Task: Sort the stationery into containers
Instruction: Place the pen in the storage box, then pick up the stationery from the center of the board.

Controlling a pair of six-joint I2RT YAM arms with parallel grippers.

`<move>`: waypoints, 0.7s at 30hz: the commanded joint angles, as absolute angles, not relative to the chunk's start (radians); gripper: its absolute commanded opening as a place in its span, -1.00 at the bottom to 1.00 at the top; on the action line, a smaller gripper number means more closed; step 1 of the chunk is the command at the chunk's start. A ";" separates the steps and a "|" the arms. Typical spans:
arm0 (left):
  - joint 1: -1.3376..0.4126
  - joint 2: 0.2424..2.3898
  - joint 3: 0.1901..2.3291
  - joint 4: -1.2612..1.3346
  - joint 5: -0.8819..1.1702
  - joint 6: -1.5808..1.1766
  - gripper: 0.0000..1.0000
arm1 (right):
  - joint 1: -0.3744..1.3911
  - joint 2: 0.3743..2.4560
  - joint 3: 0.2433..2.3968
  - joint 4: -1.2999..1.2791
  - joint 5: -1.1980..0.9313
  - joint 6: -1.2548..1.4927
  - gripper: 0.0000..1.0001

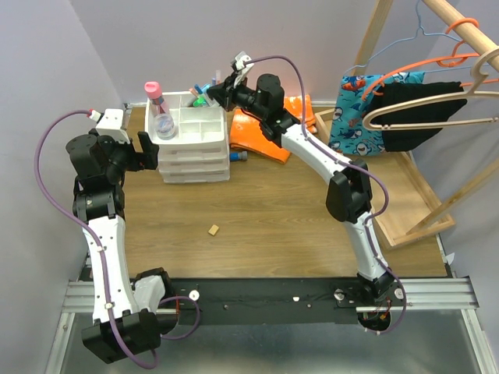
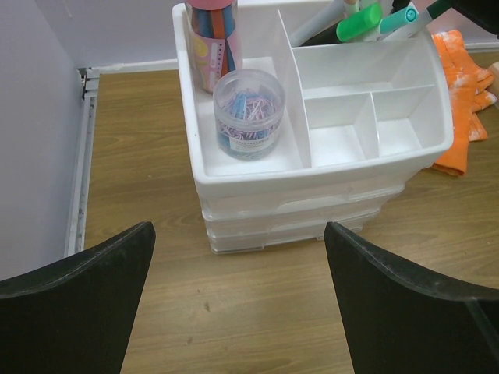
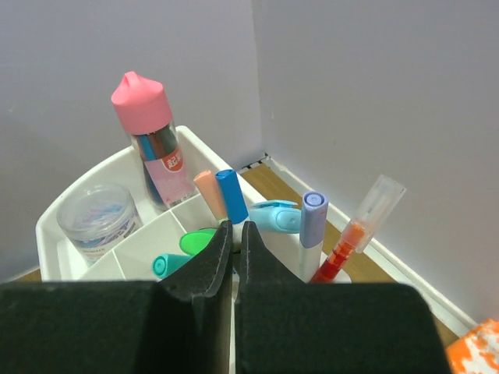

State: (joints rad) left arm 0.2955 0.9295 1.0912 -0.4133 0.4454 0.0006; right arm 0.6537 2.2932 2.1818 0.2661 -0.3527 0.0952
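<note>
The white three-drawer unit point(image 1: 195, 160) stands at the back left, its divided top tray point(image 2: 327, 167) open. A clear pink-capped bottle point(image 3: 152, 140) and a jar of paper clips point(image 2: 248, 113) stand in the left compartment. Several pens stand in the back compartment: green cap point(image 3: 196, 240), teal cap point(image 3: 168, 265), peach cap point(image 3: 208, 193), lilac cap point(image 3: 312, 226). My right gripper point(image 3: 235, 230) is shut and empty beside a white blue-capped pen point(image 3: 231, 195) over that compartment. My left gripper point(image 2: 238, 296) is open and empty, raised just left of the unit.
An orange cloth point(image 1: 269, 132) lies right of the unit, with a small blue-tipped item point(image 1: 240, 158) on the table beside it. A small tan piece point(image 1: 213, 230) lies mid-table. A wooden rack with hangers and clothes point(image 1: 413, 117) stands at the right.
</note>
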 commanded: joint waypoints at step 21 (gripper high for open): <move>0.287 0.828 1.155 -0.564 0.371 0.129 0.97 | 0.738 1.683 1.595 -0.301 -0.656 -0.220 0.15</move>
State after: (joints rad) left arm 0.2947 0.8783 1.1187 -0.4728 0.4450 0.0647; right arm 0.6773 1.6875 1.6821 0.1497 -0.4583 0.0025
